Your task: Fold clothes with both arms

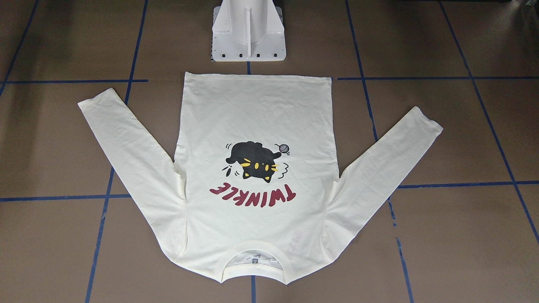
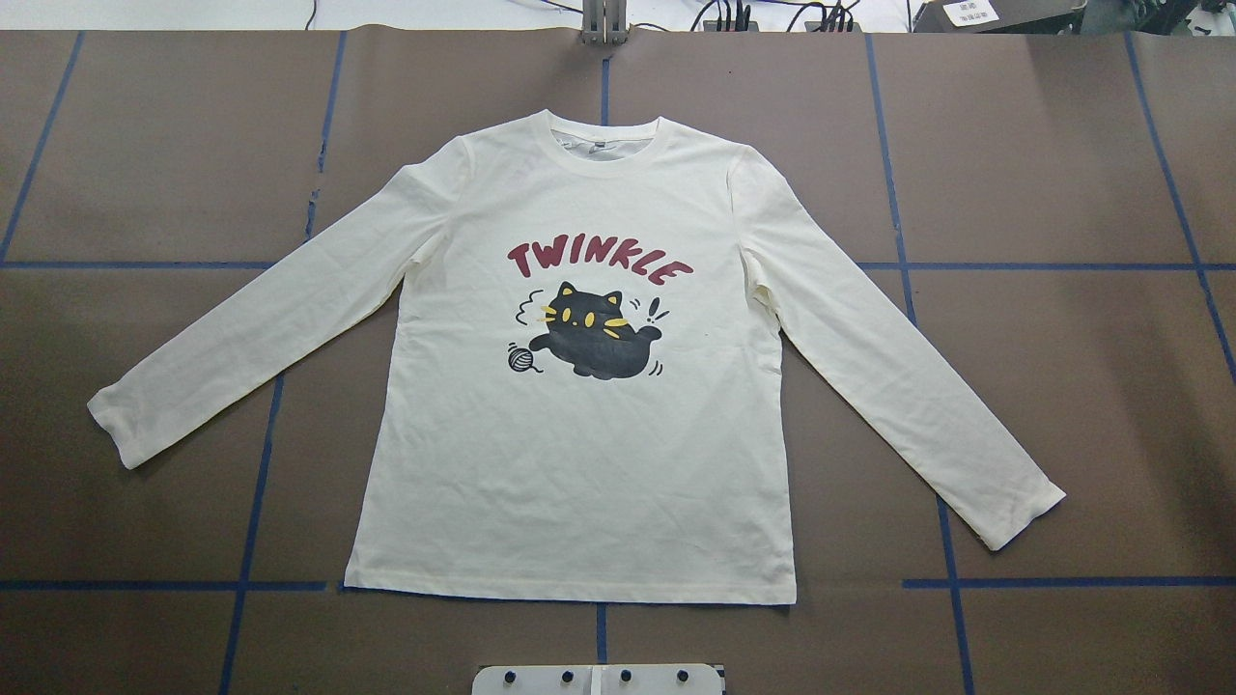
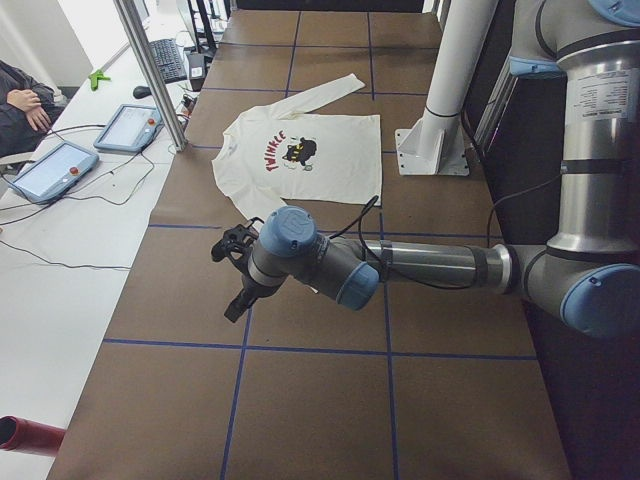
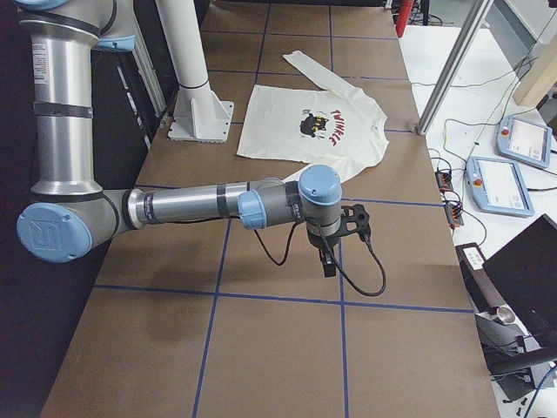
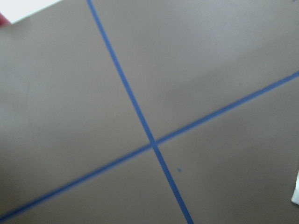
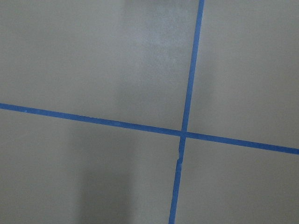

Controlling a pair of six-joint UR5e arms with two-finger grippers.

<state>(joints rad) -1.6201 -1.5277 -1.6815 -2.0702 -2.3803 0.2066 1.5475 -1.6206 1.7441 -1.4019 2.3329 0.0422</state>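
The clothes are one cream long-sleeved T-shirt (image 2: 618, 434) lying flat on the brown table, print side up, with both sleeves spread outward. Its black cat print (image 2: 594, 338) and red "TWINKLE" lettering show; the collar points away from the robot's base. The same shirt (image 1: 257, 109) lies hem toward the pedestal in the front-facing view. My left gripper (image 3: 236, 300) hangs over bare table well short of the shirt (image 3: 340, 170); I cannot tell whether it is open or shut. My right gripper (image 4: 328, 259) hangs likewise at the other end, apart from the shirt (image 4: 278, 122); its state is unclear too.
The white pedestal base (image 1: 248, 38) stands just behind the shirt's hem. Blue tape lines (image 6: 187, 133) cross the brown table. Beside the table, a metal post (image 3: 150, 70), two tablets (image 3: 128, 127) and a seated person's hand (image 3: 25, 100). A pale edge (image 5: 295, 191) shows in the left wrist view.
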